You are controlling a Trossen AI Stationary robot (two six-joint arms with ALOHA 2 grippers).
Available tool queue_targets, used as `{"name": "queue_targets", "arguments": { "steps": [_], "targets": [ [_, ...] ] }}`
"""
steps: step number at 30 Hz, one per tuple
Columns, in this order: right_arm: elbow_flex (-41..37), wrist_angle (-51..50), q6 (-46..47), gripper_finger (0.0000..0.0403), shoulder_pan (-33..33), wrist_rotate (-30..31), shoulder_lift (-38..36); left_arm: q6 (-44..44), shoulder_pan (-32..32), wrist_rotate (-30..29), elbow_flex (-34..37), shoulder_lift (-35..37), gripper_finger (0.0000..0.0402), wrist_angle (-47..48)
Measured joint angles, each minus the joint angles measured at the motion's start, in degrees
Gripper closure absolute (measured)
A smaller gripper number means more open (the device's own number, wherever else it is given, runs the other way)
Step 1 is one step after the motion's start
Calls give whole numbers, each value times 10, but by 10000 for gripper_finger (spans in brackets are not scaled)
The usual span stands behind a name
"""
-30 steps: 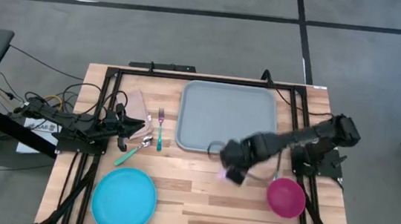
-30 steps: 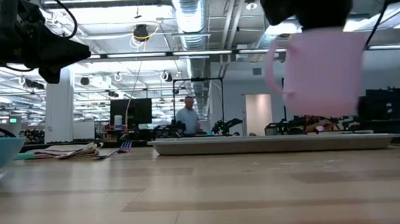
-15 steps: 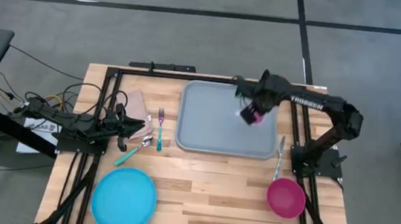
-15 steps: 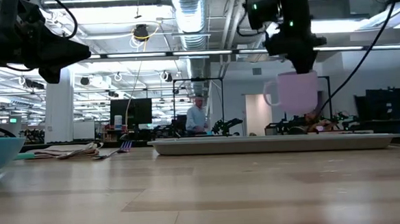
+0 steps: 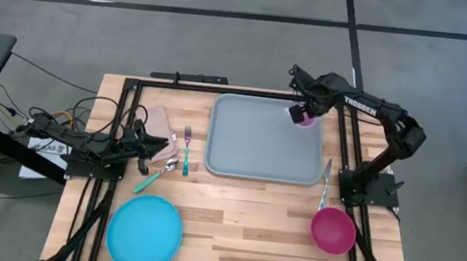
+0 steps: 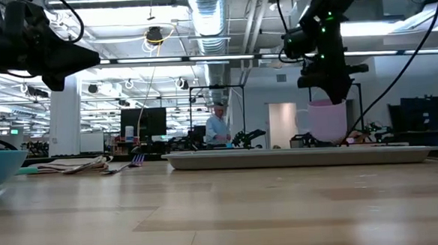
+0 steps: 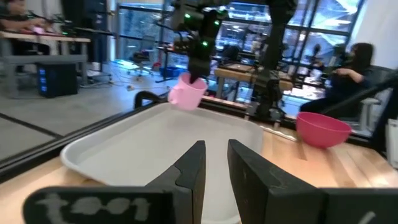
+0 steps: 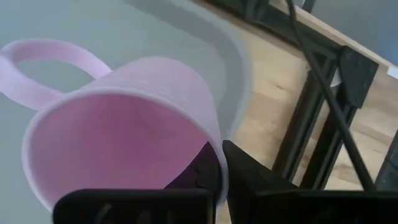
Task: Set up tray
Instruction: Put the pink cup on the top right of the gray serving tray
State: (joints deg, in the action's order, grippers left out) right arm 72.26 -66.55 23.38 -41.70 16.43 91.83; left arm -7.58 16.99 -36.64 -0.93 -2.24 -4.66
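Note:
The grey-blue tray [image 5: 263, 142] lies flat at the table's far middle. My right gripper [image 5: 299, 113] hangs over the tray's far right corner, shut on a pale pink cup [image 6: 328, 120] with a loop handle [image 8: 37, 62]. The cup also shows in the left wrist view [image 7: 186, 93]. My left gripper [image 7: 216, 163] waits high at the table's left side, level, its fingers a narrow gap apart with nothing between them. My right gripper pinches the cup's wall at the rim [image 8: 214, 146], on the side away from the handle, with one finger inside the cup and one outside. The fingers come from above, slanting down. The cup hangs below them, slightly tilted, just clear of the tray.
Left of the tray lie a folded napkin [image 5: 161, 123], a fork [image 5: 186, 147] and a spoon [image 5: 156, 174]. A round blue plate [image 5: 144, 232] sits near left, a magenta bowl [image 5: 333, 230] near right, and another utensil [image 5: 325, 182] right of the tray.
My right gripper has carried the cup from the table's middle, in front of the tray, toward the far edge and over the tray to its far right corner, rolling its wrist on the way. The cup has stayed in the hold, clear of the tray.

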Motion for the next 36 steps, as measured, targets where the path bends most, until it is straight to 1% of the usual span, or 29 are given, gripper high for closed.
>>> {"name": "queue_targets", "arguments": {
  "steps": [3,7,15,20,25,29,36],
  "targets": [
    [-17,25,-21,396,-26,-2,0,2,0,-29,1,0,345,-7],
    [-34,75,-38,396,-56,-40,0,3,0,-52,1,0,345,-10],
    [-36,77,-31,388,-89,-51,3,9,0,-61,1,0,345,-11],
    [-36,72,-29,387,-102,-79,3,23,0,-61,1,0,345,-13],
    [-36,73,-25,374,-102,-75,3,24,0,-63,1,0,345,-13],
    [-36,79,5,362,-102,-55,3,24,0,-63,1,0,345,-13],
    [-36,86,10,352,-101,-56,3,24,0,-63,1,0,345,-13]
  ]
}}
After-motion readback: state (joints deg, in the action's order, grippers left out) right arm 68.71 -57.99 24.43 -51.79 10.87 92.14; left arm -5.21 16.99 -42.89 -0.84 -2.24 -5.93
